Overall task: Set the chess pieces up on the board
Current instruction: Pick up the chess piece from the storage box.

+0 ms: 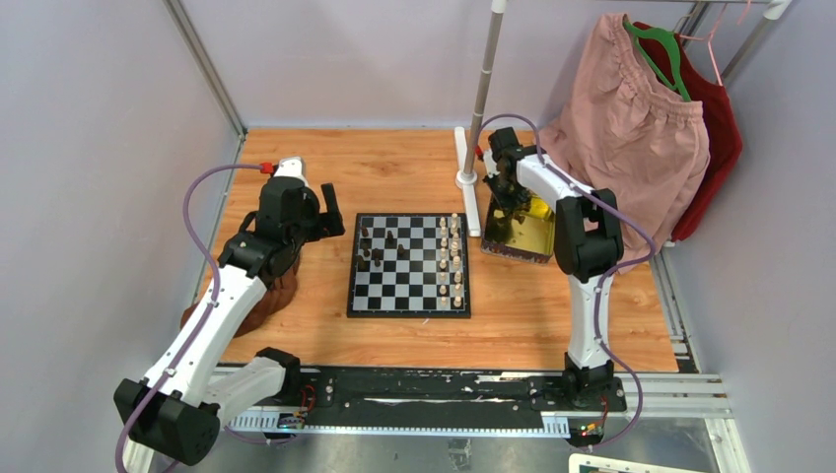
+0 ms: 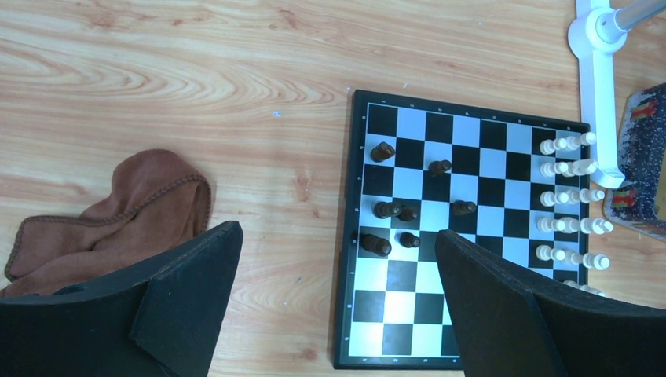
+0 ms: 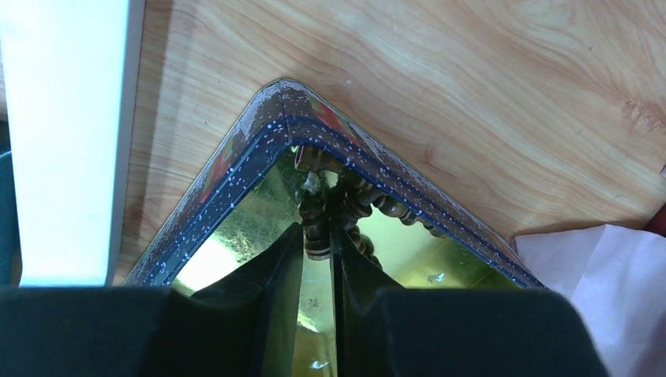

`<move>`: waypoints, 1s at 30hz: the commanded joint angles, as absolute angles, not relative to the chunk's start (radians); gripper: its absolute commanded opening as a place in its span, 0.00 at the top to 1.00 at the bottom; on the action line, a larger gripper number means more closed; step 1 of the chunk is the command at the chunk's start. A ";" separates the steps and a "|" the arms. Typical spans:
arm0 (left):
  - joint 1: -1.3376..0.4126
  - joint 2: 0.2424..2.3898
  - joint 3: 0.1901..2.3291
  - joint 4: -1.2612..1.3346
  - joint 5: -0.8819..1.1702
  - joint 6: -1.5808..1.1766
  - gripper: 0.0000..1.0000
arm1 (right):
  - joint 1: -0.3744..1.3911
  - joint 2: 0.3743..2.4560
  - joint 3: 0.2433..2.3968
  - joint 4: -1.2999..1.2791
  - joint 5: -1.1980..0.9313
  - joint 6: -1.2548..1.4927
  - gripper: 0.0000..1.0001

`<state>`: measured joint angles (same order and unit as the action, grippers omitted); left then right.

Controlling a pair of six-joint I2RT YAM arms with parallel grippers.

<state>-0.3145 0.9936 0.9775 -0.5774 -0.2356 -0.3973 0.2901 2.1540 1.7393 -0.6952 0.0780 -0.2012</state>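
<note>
R gripper (image 3: 316, 236): jaws narrow, tips down in the far corner of the gold tray (image 3: 259, 149), one dark chess piece (image 3: 316, 224) between the tips; whether it is clamped cannot be told. More dark pcs (image 3: 357, 200) lie heaped in that corner against the tray wall. Tray sits just right of the chessboard's (image 1: 409, 296) far-right corner, beside a white stand base (image 1: 468, 177) w/ upright pole. L gripper (image 2: 336, 236): jaws wide, nothing between them, held above the table left of the board. Board: mid-table, flat. Cream pcs (image 1: 449, 261) upright in two rows along its right edge; several dark pcs (image 2: 393, 210) loose on its far-left squares. Brown cloth (image 2: 118, 220): crumpled on the wooden table (image 1: 394, 168), left of the board, by the L arm. Far right: pink garment (image 1: 631, 128) on a green hanger, red garment (image 1: 725, 128) behind it.
</note>
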 commanded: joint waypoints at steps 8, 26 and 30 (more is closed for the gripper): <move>-0.307 1.006 0.989 -0.549 -0.231 -0.395 0.00 | 0.268 2.201 1.749 -0.688 0.020 -0.203 0.76; -0.307 1.006 0.983 -0.536 -0.225 -0.393 0.00 | 0.305 2.155 1.743 -0.690 0.030 -0.157 1.00; -0.307 1.005 0.978 -0.530 -0.202 -0.386 0.00 | 0.315 2.114 1.723 -0.693 0.015 -0.122 1.00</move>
